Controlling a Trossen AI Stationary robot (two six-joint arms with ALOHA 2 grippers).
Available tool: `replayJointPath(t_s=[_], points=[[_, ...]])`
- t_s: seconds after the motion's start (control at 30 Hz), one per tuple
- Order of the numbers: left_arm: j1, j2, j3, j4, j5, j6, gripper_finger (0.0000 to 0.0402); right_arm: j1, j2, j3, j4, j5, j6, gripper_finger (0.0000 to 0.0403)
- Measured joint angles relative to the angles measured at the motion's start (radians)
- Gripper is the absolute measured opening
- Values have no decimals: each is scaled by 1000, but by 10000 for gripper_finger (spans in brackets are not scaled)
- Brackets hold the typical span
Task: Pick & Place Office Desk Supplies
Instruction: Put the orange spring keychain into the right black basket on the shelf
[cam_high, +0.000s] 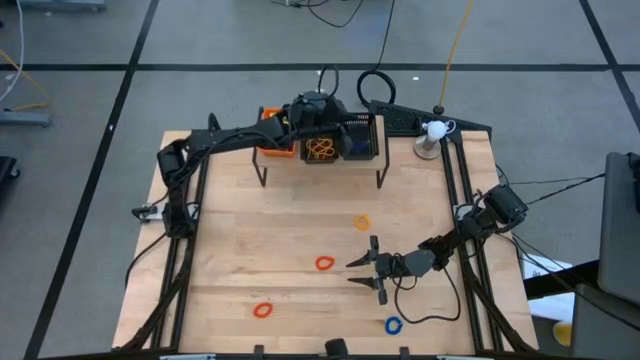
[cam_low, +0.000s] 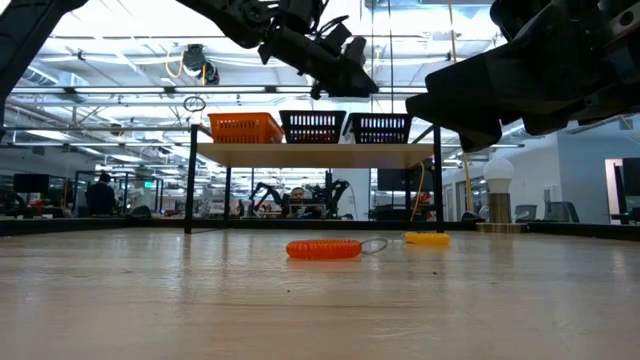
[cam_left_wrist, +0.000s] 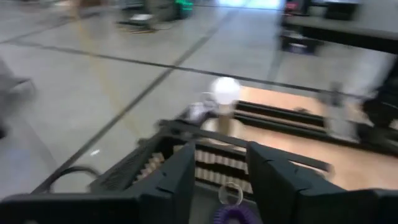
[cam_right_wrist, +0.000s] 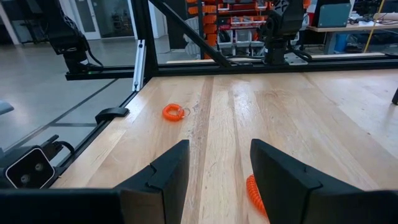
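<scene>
My left gripper (cam_left_wrist: 221, 154) stands open over the black mesh bins (cam_high: 360, 138) on the raised shelf at the table's far edge. A purple coil ring (cam_left_wrist: 231, 215) with a small metal ring (cam_left_wrist: 230, 193) shows low between its fingers. My right gripper (cam_high: 352, 272) is open and level, well above the table, pointing toward the table's left. A red coil ring (cam_high: 324, 263) lies flat on the wood just ahead of it and shows in the right wrist view beside one finger (cam_right_wrist: 254, 191). On the table also lie a yellow ring (cam_high: 362, 223), a second red ring (cam_high: 262, 310) and a blue ring (cam_high: 392, 325). The purple ring lies in the right-hand black bin, beyond my left gripper's open fingers.
The shelf (cam_low: 320, 155) stands on thin black legs and carries an orange bin (cam_high: 275, 135) and two black ones; the middle one holds orange loopy bands (cam_high: 320, 150). A white bulb lamp (cam_high: 435, 130) stands at the far right corner. Black rails (cam_high: 465, 200) run along both table sides.
</scene>
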Motion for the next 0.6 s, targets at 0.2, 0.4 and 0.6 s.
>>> replayJointPath(t_s=[0.2,0.4,0.6], points=[[-35,-90,0,-97,208,82,149,0,0,0,-25,-1,24,160],[-171,-232,0,-449,184,206,127,0,0,0,-56,-1,25,160],[-418,-290,0,-814,-2,190,120,2,0,0,-59,-1,26,160]])
